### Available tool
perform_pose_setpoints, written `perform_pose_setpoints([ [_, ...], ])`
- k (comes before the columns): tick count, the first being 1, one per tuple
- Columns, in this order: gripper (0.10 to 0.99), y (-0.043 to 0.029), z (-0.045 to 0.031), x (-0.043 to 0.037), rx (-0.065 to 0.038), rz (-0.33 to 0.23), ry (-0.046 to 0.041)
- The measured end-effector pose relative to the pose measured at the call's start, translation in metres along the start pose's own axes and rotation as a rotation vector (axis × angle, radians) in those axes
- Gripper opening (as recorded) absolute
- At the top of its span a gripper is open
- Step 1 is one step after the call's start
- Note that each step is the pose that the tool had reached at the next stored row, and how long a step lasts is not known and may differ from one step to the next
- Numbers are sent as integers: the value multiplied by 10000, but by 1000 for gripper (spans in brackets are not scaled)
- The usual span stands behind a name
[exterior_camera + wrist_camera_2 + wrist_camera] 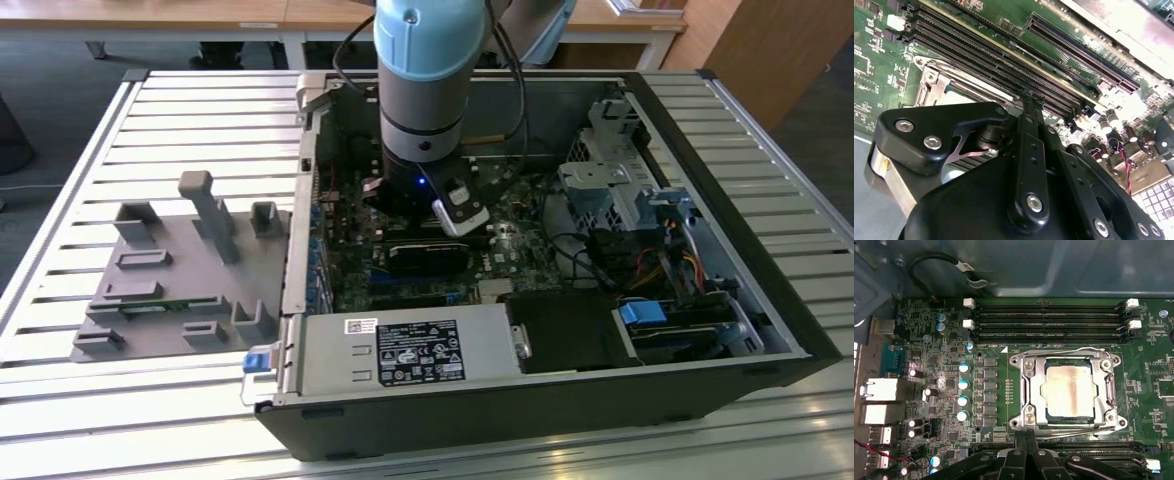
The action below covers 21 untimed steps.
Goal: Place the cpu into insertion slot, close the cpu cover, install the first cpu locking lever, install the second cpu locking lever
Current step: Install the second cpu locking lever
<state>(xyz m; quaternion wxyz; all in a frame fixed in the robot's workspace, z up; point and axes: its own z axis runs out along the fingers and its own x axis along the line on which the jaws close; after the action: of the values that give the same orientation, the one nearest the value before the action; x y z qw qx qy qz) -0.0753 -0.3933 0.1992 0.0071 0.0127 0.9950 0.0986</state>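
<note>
The cpu [1070,390], a pale silvery square, lies flat in the insertion slot [1023,390] on the green motherboard. The cpu cover [1070,359], a silver metal frame, lies down around it. Thin wire levers [1064,350] run along two opposite sides of the frame; I cannot tell whether they are hooked. My gripper [1026,434] hovers just beside the socket, fingers together with nothing between them. In the second wrist view the black fingers [1030,130] point at the memory slots beside a corner of the socket frame [934,82]. In the exterior view the gripper [454,218] reaches down into the open computer case.
Long black memory slots [1049,320] run beside the socket. Capacitors [963,385] and rear ports [879,390] stand further off. The power supply [400,352] and drive cage [614,190] crowd the case. A grey fixture tray [174,270] sits at the exterior view's left.
</note>
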Motion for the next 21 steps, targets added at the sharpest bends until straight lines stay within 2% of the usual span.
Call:
perform_pose_setpoints([
  [8, 106, -6, 31, 0, -89, 2, 3],
  [14, 106, -9, 45, 5, -262, 4, 6],
  [21, 106, -5, 59, 42, -399, 6, 10],
])
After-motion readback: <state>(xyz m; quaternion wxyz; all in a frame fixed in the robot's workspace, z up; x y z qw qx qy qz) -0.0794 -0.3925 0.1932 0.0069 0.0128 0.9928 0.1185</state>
